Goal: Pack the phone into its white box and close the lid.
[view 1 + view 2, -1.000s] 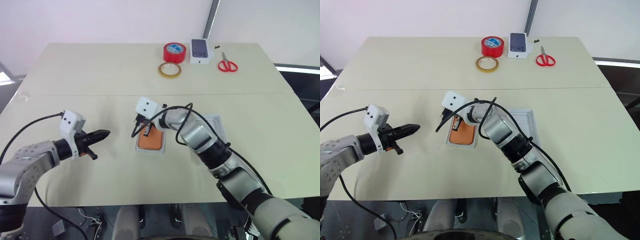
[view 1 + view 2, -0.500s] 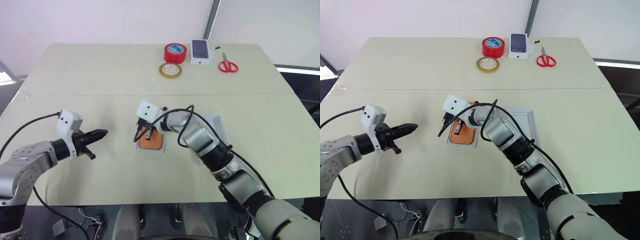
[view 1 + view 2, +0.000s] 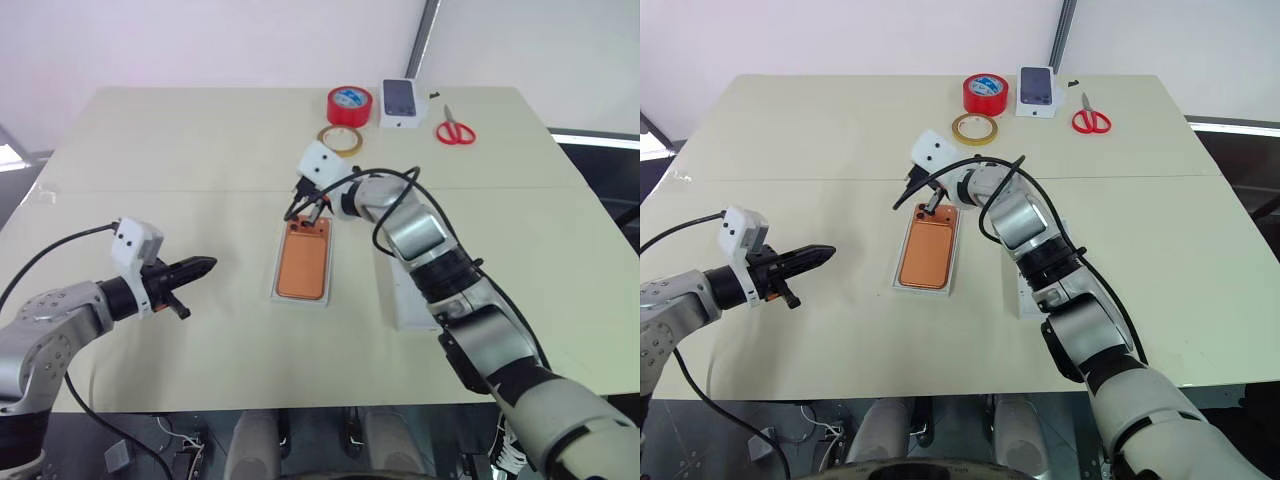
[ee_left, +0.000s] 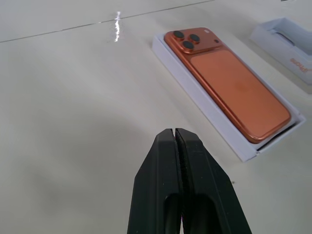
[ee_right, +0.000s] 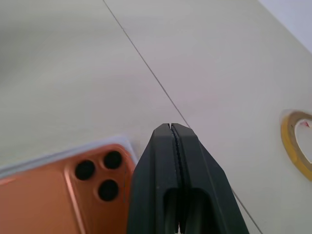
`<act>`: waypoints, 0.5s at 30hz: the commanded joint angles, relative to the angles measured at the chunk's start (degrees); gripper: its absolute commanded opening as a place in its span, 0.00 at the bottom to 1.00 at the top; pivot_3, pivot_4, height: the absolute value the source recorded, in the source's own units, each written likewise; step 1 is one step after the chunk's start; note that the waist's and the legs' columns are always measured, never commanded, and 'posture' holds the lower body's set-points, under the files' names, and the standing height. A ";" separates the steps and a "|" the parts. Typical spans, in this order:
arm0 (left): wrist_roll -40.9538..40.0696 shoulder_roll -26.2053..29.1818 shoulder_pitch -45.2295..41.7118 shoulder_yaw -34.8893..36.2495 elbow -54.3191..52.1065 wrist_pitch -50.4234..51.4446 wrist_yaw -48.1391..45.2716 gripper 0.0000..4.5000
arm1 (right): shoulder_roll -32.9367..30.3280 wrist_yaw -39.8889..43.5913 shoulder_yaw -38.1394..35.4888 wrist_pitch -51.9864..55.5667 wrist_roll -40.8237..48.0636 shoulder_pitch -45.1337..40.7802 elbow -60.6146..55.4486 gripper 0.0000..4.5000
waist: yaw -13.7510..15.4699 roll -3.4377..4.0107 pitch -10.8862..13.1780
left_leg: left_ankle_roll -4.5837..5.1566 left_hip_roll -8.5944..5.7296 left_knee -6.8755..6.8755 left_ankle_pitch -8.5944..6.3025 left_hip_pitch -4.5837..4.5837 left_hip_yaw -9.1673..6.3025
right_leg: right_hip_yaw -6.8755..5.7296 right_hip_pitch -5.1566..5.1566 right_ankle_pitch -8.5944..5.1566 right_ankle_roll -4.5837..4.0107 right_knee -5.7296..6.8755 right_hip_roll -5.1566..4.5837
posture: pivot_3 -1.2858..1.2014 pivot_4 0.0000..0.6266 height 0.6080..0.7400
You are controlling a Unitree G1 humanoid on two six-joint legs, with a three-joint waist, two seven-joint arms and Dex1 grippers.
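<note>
- The phone [image 3: 304, 259] lies face down inside the white box [image 3: 279, 284], mid-table, thin walls showing all round.
- The lid [image 3: 412, 303] rests just right of the box, partly behind the right arm.
- Right gripper [image 3: 304, 205], fingers pressed together, hangs over the phone's lens end.
- Left gripper [image 3: 203, 267], also pinched closed and empty, sits well left across bare table [image 3: 200, 140].

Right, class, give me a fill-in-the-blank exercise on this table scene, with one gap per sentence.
1. The phone lies inside the white box with its camera lenses facing ____.
2. The lid lies on the table beside the box, so the box is still ____.
3. Both the left gripper and the right gripper have their fingers ____.

Missing words: up; open; shut
</note>
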 commanded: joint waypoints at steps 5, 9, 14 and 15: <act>-0.74 1.70 3.12 1.62 -4.41 -0.04 -4.09 0.02 | 0.53 1.36 0.18 -9.21 -1.67 -4.08 12.45 0.00 | -0.84 0.01 0.01 | 0.03 0.00 0.01 0.02 -0.01 0.02 | 0.02 -0.01 0.01 0.02 0.02 0.02 | 0.52 0.24 1.00; -0.89 1.57 5.48 2.34 -6.58 -0.04 -4.66 0.02 | 1.31 2.49 0.32 -11.82 -2.26 -4.49 16.44 0.00 | -1.26 0.01 0.01 | 0.03 0.00 0.02 0.02 0.02 0.01 | 0.03 0.02 0.01 0.02 0.04 0.02 | 0.52 0.24 1.00; -0.55 1.38 6.55 2.62 -7.17 -0.17 -4.64 0.02 | 1.53 4.07 0.49 -13.22 -2.86 -4.02 17.18 0.00 | -1.27 0.02 0.01 | 0.01 0.02 0.01 0.03 0.08 0.00 | 0.04 0.03 0.00 0.02 0.11 0.03 | 0.52 0.24 1.00; -0.56 1.37 6.60 2.67 -7.20 -0.17 -4.58 0.02 | 1.51 4.37 0.49 -13.28 -2.94 -3.86 16.99 0.00 | -1.27 0.01 0.01 | 0.01 0.02 0.01 0.03 0.08 0.00 | 0.04 0.03 0.00 0.02 0.11 0.03 | 0.52 0.24 1.00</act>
